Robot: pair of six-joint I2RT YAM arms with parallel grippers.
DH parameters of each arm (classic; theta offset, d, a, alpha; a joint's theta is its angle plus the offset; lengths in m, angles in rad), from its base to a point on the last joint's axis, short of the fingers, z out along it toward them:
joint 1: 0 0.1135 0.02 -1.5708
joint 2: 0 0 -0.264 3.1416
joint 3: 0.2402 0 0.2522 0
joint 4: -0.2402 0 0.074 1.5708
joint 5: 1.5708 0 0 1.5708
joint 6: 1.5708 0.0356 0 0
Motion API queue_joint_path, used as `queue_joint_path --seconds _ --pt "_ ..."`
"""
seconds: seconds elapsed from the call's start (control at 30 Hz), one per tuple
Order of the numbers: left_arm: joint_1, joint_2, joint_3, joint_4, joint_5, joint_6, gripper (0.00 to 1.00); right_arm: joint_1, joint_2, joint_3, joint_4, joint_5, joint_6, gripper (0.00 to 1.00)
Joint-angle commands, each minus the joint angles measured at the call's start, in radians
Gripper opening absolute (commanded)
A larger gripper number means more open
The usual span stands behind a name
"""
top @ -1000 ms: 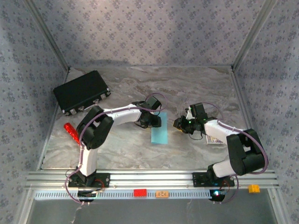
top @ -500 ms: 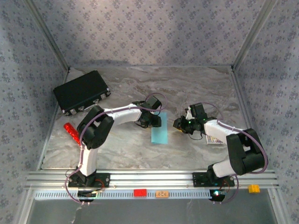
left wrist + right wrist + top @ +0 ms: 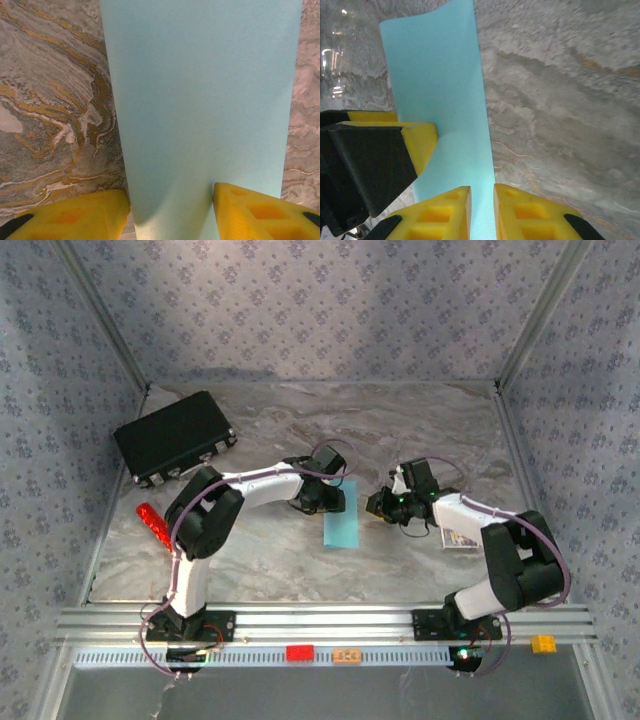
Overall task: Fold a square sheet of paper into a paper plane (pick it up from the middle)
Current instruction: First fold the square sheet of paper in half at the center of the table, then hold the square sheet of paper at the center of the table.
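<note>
Where it lay as a smooth, matte, narrow oblong, the thin light cyan-blue sheet of paper [image 3: 342,527] rested mid-way across the grey-and-ochre marbled tabletop [image 3: 270,560]. The left tool [image 3: 170,200] was spread, one yellow finger over the sheet's far end and the other at its edge. The right tool [image 3: 482,192] had its fingers almost together at the sheet's right edge; whether they pinched it I cannot tell. A black rectangular case [image 3: 175,450] sat far left, with a small red stick [image 3: 153,523] nearer. A small printed card [image 3: 460,538] was too small to read.

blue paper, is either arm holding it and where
Not clearly gripped. The left end effector stands open over one end of the blue paper, one finger on it. The right end effector is nearly shut at its long edge; pinch unconfirmed.
</note>
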Motion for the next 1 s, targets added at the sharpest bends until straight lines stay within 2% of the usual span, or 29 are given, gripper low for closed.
queue_joint_path --seconds 0.0,0.33,0.57,0.97 --pt "0.017 0.121 -0.053 -0.017 -0.103 0.006 0.52 0.017 0.03 0.028 0.01 -0.02 -0.012 0.18" --pt "0.017 0.12 -0.056 -0.015 -0.102 0.008 0.53 0.058 0.089 0.056 0.045 -0.021 0.004 0.11" --pt "0.016 0.121 -0.056 -0.012 -0.102 0.009 0.52 0.081 0.156 0.088 0.085 -0.028 0.019 0.0" --pt "0.017 0.128 -0.054 -0.009 -0.096 0.009 0.52 0.095 0.254 0.129 0.127 -0.061 0.037 0.0"
